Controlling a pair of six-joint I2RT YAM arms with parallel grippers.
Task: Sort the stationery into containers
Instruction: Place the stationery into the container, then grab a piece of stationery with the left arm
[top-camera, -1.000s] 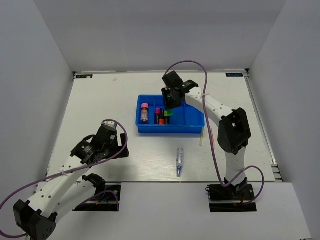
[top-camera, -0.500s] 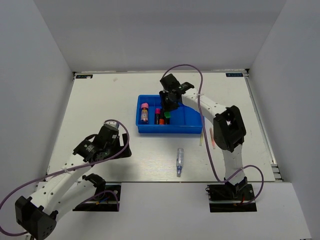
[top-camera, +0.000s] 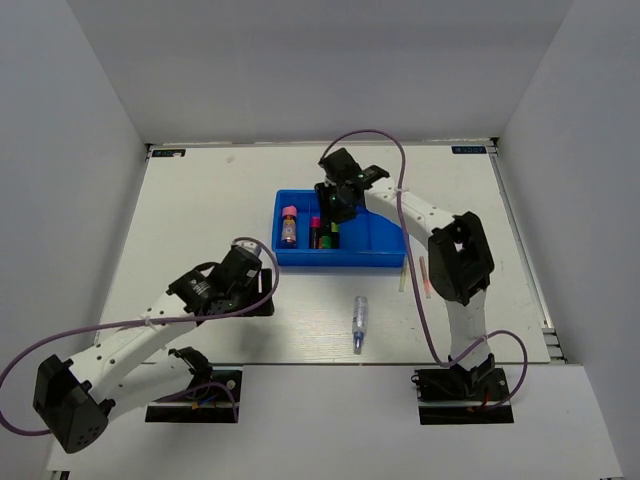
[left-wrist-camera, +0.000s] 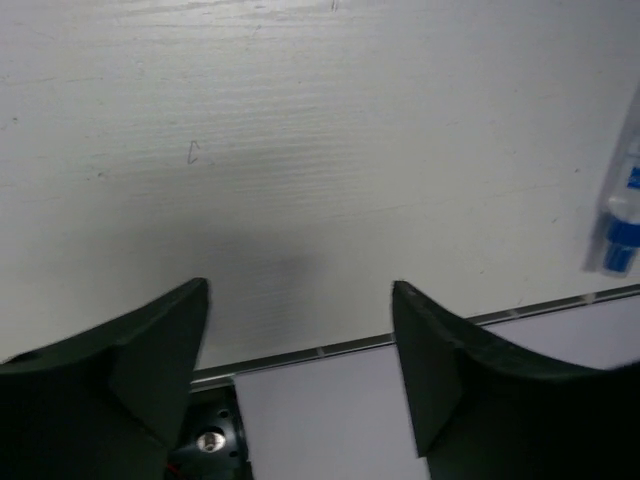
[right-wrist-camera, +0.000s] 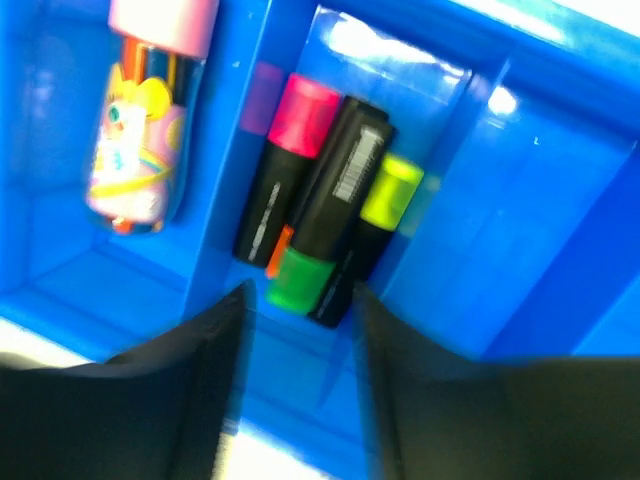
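Note:
The blue tray (top-camera: 340, 260) sits at mid-table. Its left compartment holds the pink-capped glue stick (top-camera: 288, 226) (right-wrist-camera: 145, 130). The middle compartment holds several highlighters (top-camera: 323, 235), with pink (right-wrist-camera: 305, 102), green (right-wrist-camera: 300, 280), yellow (right-wrist-camera: 392, 190) and orange (right-wrist-camera: 280, 250) caps. My right gripper (top-camera: 335, 205) (right-wrist-camera: 300, 295) hovers open and empty just above them. The clear blue-tipped pen (top-camera: 359, 323) (left-wrist-camera: 622, 215) lies on the table in front of the tray. A pale-yellow stick (top-camera: 403, 278) and a pink stick (top-camera: 424, 275) lie right of the tray. My left gripper (top-camera: 262, 292) (left-wrist-camera: 300, 300) is open and empty, left of the pen.
The tray's right compartment (right-wrist-camera: 560, 200) shows only blue floor. White walls enclose the table on three sides. The table's near edge (left-wrist-camera: 330, 350) runs right under the left fingers.
My left gripper has moved right, toward the pen. My right gripper has shifted slightly left over the tray, and the green-capped highlighter now lies in the middle compartment.

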